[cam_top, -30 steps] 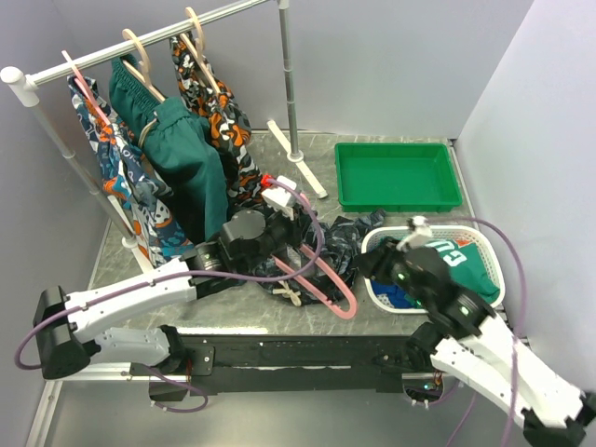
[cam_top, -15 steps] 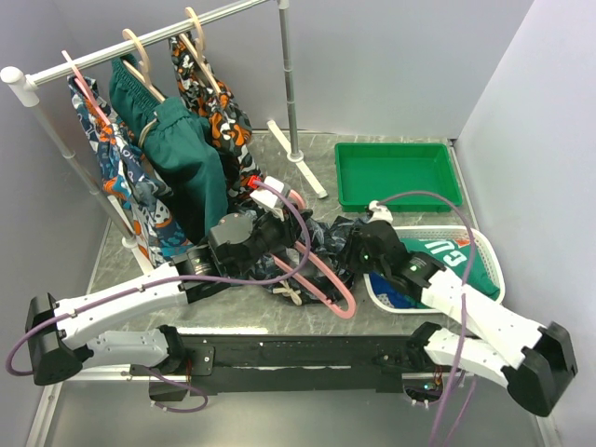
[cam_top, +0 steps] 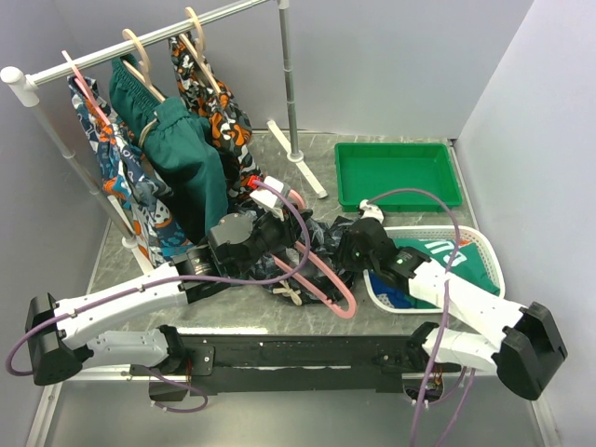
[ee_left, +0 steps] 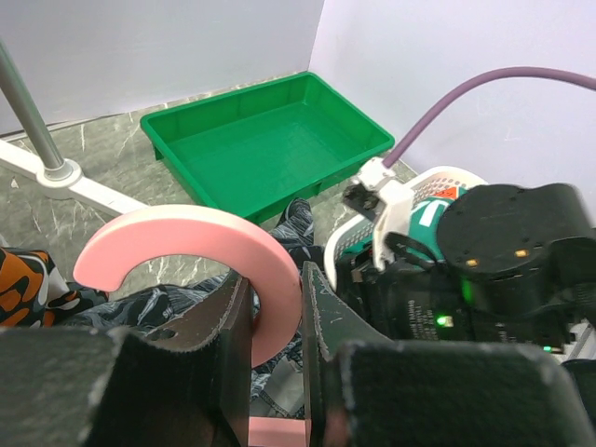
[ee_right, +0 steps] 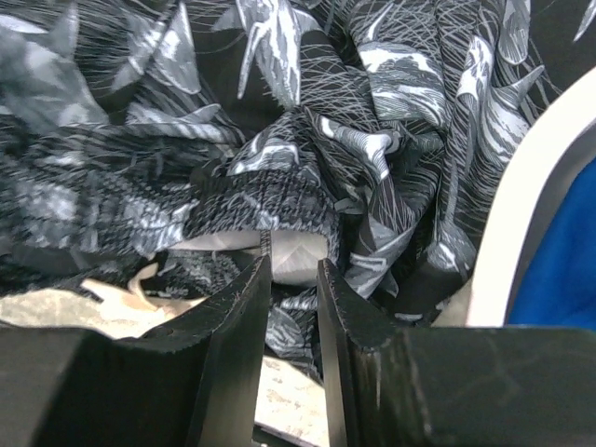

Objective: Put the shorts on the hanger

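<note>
**Right claw swings off the basket and onto the shorts**

Since a second ago, my right claw [ee_right: 292, 267] has swung from over the white basket [cam_top: 487, 250] to the shorts [ee_right: 372, 140]. Its two fingers are still a little apart, over a fold of the dark leafy cloth. The shorts lie in a crumpled heap on the table [cam_top: 228, 312], between my two claws and touching the basket.

My left claw [ee_left: 277, 293] has hardly moved. It is squeezed tight on the pink hanger [ee_left: 186, 233], just under the hook. The hanger slants down over the shorts, with its low end in the air.

Some green cloth [cam_top: 461, 265] in the basket has white letters, partly hidden. A green tray [ee_left: 265, 140] sits behind.
</note>
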Motion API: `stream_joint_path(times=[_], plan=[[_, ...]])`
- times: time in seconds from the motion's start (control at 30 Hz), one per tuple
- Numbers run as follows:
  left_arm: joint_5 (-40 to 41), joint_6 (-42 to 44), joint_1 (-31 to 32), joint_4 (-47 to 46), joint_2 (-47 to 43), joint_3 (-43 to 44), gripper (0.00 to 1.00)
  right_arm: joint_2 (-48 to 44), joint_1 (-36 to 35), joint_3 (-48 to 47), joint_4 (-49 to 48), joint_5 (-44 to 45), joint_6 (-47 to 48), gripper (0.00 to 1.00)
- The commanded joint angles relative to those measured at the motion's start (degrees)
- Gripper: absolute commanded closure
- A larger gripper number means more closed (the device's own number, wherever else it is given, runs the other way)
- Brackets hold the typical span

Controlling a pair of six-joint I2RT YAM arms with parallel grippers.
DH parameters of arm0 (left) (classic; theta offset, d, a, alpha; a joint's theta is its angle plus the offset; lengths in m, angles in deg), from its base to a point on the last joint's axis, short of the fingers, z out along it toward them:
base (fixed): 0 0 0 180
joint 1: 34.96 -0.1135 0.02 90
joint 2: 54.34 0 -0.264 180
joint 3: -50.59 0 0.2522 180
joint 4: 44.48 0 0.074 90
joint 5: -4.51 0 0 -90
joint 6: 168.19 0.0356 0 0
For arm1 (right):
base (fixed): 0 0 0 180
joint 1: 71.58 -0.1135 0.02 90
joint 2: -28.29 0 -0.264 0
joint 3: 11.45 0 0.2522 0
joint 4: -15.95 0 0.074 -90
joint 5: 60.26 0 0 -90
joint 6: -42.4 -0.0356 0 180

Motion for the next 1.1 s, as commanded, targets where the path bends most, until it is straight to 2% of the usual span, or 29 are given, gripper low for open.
stream_joint_path(times=[0.0,0.27,0.67,1.07], plan=[[0.6,0.2,0.1,-3.0,-1.5,1.3,0.99,3.1,0.4,0.0,-4.6,0.5,0.5,0.66],[0.7,0.5,0.1,-2.6,-1.4,1.5,0.99,4.1,0.3,1.2,-5.0,3.2,0.2,0.68],[0.6,0.5,0.1,-2.2,-0.7,2.0,0.99,-1.7,0.4,3.4,-4.6,3.6,-0.2,0.67],[0.8,0.7,0.1,-2.3,-0.4,2.4,0.99,6.7,0.3,1.6,-8.0,1.6,0.5,0.69]])
